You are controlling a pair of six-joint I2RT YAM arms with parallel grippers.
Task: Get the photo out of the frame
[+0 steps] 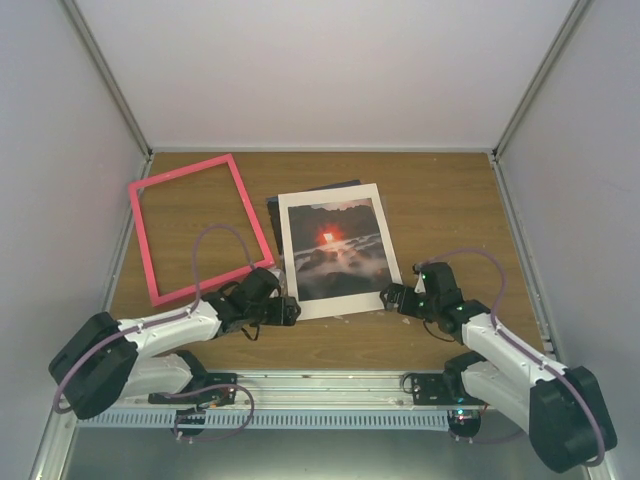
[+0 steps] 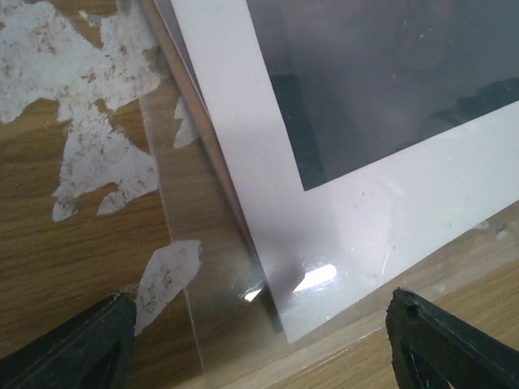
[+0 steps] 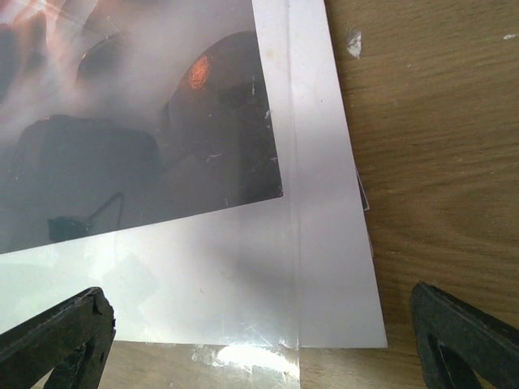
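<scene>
**Overhead view.** The frame [image 1: 200, 228] lies flat and empty at the back left of the table [image 1: 440, 200]. Wood grain shows through its opening. Just to its right lies a loose stack. The photo [image 1: 335, 248], with its red sun at centre, shows through the window of a white mat [image 1: 345, 294]. A dark sheet [image 1: 305, 192] juts out from under the stack's back left corner. The photo is out of the frame and bordered by the mat. Whether the frame's near right corner touches the stack cannot be told.

**Left arm.** The left gripper [image 1: 296, 312] sits low at the mat's near left corner. In the left wrist view its fingers [image 2: 81, 348] stand wide apart, one on each side of that corner, with nothing between them. A clear sheet [image 2: 182, 267] lies over the mat and reaches past its left edge onto the table. A thin brown edge [image 2: 207, 138] runs under the mat's border. White scuffs [image 2: 97, 154] mark the wood here.

**Right arm.** The right gripper [image 1: 386, 297] sits at the mat's near right corner. In the right wrist view its fingers [image 3: 65, 340] are spread fully and hold nothing, and the corner lies between them. The clear sheet's edge crosses the mat's right border as a straight line, and the sheet overhangs the mat's near edge. The sun's glow is visible through it.
</scene>
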